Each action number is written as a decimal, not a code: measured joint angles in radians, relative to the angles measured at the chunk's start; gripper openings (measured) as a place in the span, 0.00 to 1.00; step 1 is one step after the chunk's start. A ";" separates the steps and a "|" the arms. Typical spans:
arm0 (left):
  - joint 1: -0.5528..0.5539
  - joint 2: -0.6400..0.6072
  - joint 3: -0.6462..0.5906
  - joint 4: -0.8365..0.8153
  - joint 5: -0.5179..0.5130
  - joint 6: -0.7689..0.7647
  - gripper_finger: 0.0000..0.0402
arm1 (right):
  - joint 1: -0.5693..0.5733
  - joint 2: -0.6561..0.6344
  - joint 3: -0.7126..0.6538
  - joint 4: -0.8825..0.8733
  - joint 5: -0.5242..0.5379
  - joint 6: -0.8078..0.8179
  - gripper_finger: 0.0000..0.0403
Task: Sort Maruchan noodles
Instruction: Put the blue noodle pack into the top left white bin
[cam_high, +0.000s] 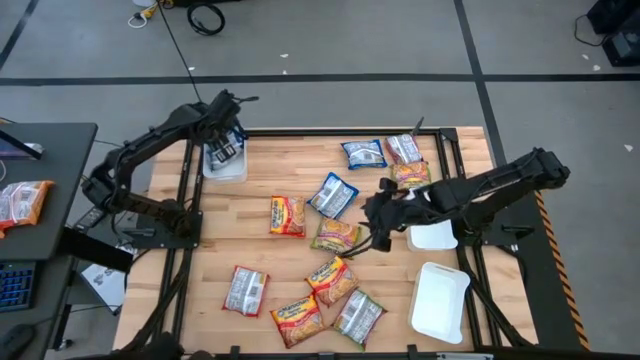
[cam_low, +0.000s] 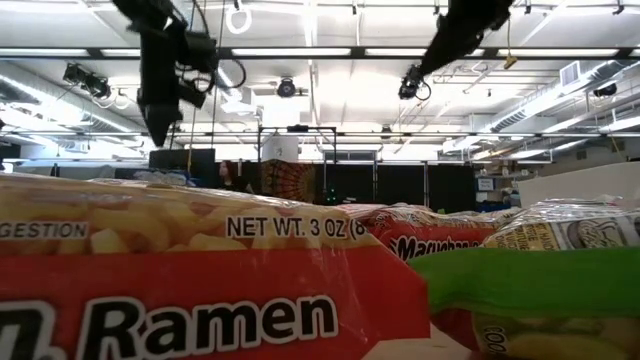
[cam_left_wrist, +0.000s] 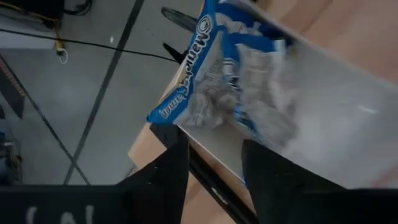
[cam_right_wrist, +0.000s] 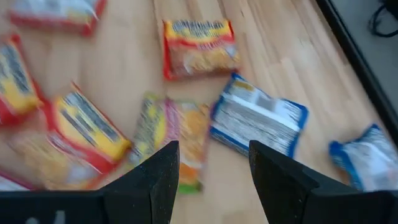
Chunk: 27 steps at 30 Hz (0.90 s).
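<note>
Grey floor (cam_high: 330, 40) crossed by dark tape lines, a dark desk (cam_high: 40, 200) alongside, strip lights (cam_low: 330, 52) overhead.

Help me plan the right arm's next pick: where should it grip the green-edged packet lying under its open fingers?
Grip the green-edged flat plastic noodle packet across its narrower width, coming straight down. It lies flat on the wooden table, and the open right gripper is still well above it.

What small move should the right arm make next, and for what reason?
Probably lower the right claw straight down. Its fingers stand open above the green-edged packet at the middle of the table, not yet touching it. The left claw is busy over the far-left tray with a blue packet.
</note>
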 joint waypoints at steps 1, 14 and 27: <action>-0.014 0.000 0.032 -0.048 0.023 -0.034 0.39 | -0.011 0.004 -0.004 -0.003 0.000 -0.020 0.49; -0.359 -0.102 0.157 -0.124 0.381 -0.560 0.40 | -0.196 0.013 -0.222 0.136 -0.083 -0.233 0.49; -0.766 -0.073 0.059 0.340 0.296 -0.683 0.40 | -0.322 0.376 -0.243 0.441 -0.101 -0.352 0.49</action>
